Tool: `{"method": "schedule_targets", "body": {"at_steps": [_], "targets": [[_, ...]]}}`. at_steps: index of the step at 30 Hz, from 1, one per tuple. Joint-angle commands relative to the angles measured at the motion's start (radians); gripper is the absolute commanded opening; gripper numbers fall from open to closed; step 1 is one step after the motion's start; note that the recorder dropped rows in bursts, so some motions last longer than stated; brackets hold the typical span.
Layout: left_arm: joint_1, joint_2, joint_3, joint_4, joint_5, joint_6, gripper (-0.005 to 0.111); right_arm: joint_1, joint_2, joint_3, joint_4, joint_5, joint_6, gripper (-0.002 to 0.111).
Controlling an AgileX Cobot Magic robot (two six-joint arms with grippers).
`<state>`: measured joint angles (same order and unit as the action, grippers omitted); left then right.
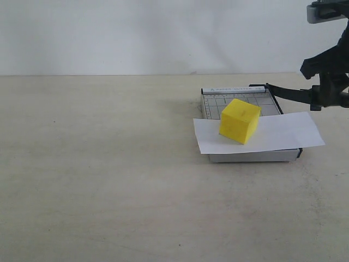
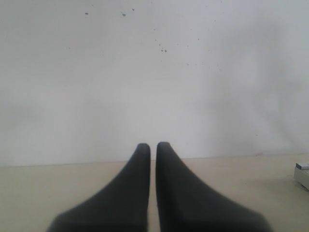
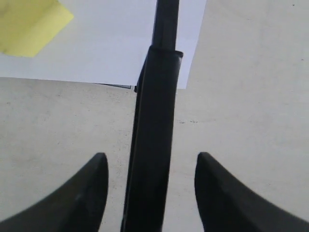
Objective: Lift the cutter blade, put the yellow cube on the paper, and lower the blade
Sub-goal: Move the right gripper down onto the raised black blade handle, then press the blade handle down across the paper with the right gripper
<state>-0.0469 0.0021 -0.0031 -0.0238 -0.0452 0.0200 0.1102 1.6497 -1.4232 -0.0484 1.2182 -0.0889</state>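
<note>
The yellow cube rests on the white paper, which lies across the grey gridded cutter board. The black cutter blade stands raised off the board's right edge, slanting out from its far hinge toward my right gripper. In the right wrist view the blade's thick handle runs between the spread fingers of the right gripper, with a gap on each side. The paper and a corner of the cube lie beyond. My left gripper is shut on nothing and hidden from the exterior view.
The beige table stretches left and in front of the cutter. A white wall backs it. A corner of the cutter board shows at the edge of the left wrist view.
</note>
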Motion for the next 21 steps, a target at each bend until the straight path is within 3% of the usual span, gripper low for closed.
{"method": "schedule_targets", "body": {"at_steps": [1, 10, 13, 14, 16, 21], "targets": [[0.002, -0.002, 0.003, -0.010, -0.010, 0.005, 0.004, -0.002, 0.028, -0.005, -0.004, 0.002, 0.002, 0.052], [0.002, -0.002, 0.003, -0.010, -0.010, 0.005, 0.004, -0.002, 0.046, -0.003, -0.002, -0.015, -0.019, 0.050], [0.002, -0.002, 0.003, -0.010, -0.010, 0.005, 0.004, -0.002, 0.046, -0.003, -0.002, -0.017, -0.022, 0.033], [0.002, -0.002, 0.003, -0.010, -0.010, 0.005, 0.004, -0.002, 0.046, -0.003, -0.002, -0.017, -0.022, 0.016], [0.002, -0.002, 0.003, -0.010, -0.010, 0.005, 0.004, -0.002, 0.046, -0.003, -0.002, -0.017, -0.022, 0.000], [0.002, -0.002, 0.003, -0.010, -0.010, 0.005, 0.004, -0.002, 0.016, 0.056, 0.013, -0.109, -0.024, 0.001]]}}
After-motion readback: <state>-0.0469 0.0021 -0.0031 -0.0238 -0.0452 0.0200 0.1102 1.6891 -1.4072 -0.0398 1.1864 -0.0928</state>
